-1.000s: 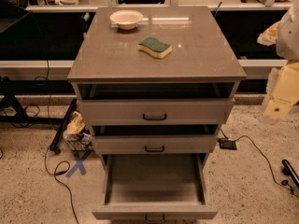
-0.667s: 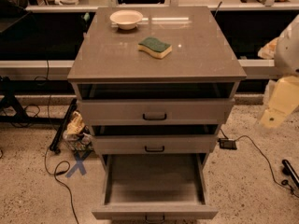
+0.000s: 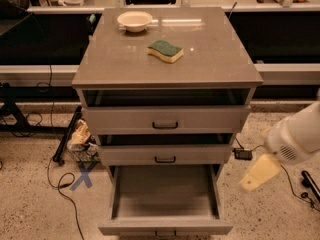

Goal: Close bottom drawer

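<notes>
The bottom drawer [image 3: 165,228] of the grey cabinet is pulled far out. Its plain grey box interior [image 3: 165,191] holds nothing. Its small black handle [image 3: 165,233] is cut by the lower edge of the view. My gripper [image 3: 257,175] is a cream-coloured piece at the end of the white arm [image 3: 296,140]. It hangs to the right of the open drawer, at about the height of the drawer's right side wall and apart from it. It holds nothing that I can see.
The middle drawer [image 3: 165,155] and top drawer [image 3: 165,119] stand slightly out. A white bowl [image 3: 134,20] and a green-yellow sponge [image 3: 165,50] lie on the cabinet top. Cables, a blue tape cross [image 3: 83,175] and a bag of clutter [image 3: 81,139] are on the floor at left. A black adapter [image 3: 243,154] lies at right.
The arm and gripper have come down and to the left, from beside the cabinet top to beside the open bottom drawer. The drawers have not moved.
</notes>
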### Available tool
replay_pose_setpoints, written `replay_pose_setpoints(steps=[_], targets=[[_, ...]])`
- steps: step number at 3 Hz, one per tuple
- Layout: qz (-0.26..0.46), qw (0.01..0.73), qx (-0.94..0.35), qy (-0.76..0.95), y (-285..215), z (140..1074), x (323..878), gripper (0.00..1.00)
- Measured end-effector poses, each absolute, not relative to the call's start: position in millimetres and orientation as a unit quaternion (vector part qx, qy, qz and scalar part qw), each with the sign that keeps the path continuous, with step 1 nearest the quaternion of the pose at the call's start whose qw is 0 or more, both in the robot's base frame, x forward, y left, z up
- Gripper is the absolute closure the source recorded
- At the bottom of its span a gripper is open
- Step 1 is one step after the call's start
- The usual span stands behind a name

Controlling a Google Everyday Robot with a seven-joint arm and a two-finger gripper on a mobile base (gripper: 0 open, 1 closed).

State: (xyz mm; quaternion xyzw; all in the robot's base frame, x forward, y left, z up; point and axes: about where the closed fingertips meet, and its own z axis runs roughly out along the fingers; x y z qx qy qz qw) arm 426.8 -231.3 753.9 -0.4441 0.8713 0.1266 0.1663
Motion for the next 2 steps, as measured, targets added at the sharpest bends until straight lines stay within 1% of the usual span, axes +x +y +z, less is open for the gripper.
replay_pose_setpoints(steps=[1,2], targets=[[0.171,0.151,-0.417,0.88,-211.9,676.4,424.3,0.0],[0.174,0.151,-0.414,0.881,-211.6,666.4,425.9,0.0]])
